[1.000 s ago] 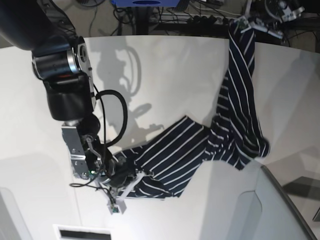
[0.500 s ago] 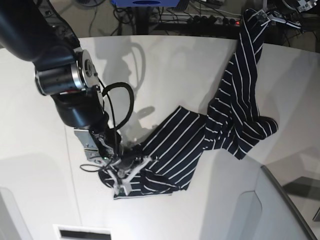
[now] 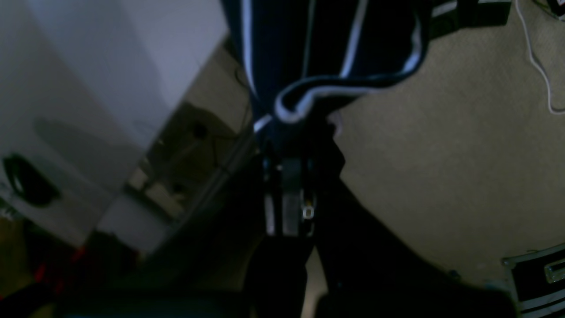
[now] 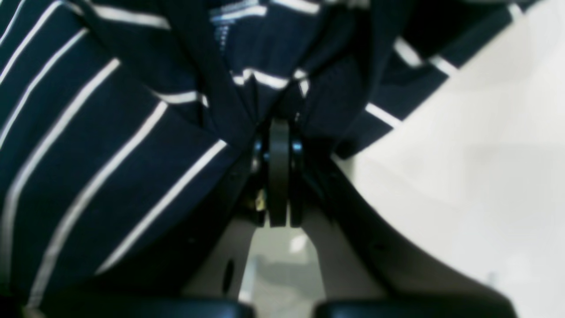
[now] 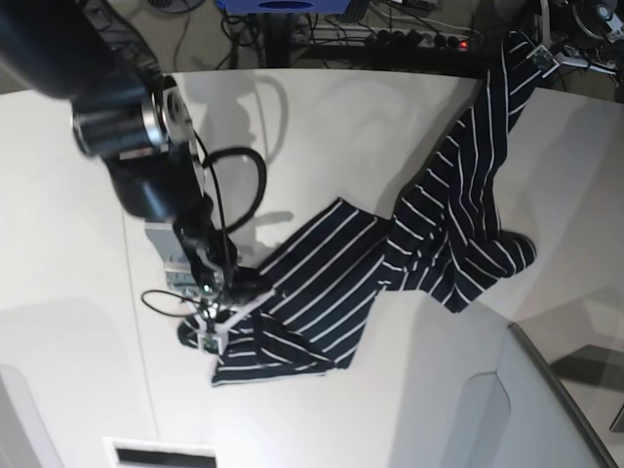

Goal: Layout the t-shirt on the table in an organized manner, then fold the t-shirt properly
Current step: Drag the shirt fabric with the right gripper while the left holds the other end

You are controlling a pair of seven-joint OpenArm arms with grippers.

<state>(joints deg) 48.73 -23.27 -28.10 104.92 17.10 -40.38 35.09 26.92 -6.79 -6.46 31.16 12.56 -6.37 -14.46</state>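
Note:
The dark navy t-shirt [image 5: 439,244] with thin white stripes stretches diagonally over the white table [image 5: 341,136], from lower left to the far right corner. My right gripper [image 5: 222,314] is shut on its lower-left end, low over the table. In the right wrist view the shut gripper [image 4: 279,128] bites into bunched t-shirt [image 4: 110,132] above the table [image 4: 463,154]. My left gripper [image 5: 539,51] holds the other end raised at the table's far right edge. In the left wrist view the gripper [image 3: 287,141] is shut on a hem of the t-shirt [image 3: 326,44], over the floor.
Cables and a power strip [image 5: 409,39] lie on the floor behind the table. A grey panel [image 5: 546,409] stands at the lower right. A black case [image 3: 538,278] and a white cable [image 3: 536,62] are on the carpet below the left gripper.
My left gripper has carried its end of the t-shirt to the right along the far edge. My right gripper has shifted down and left with its end, and the shirt lies more stretched out.

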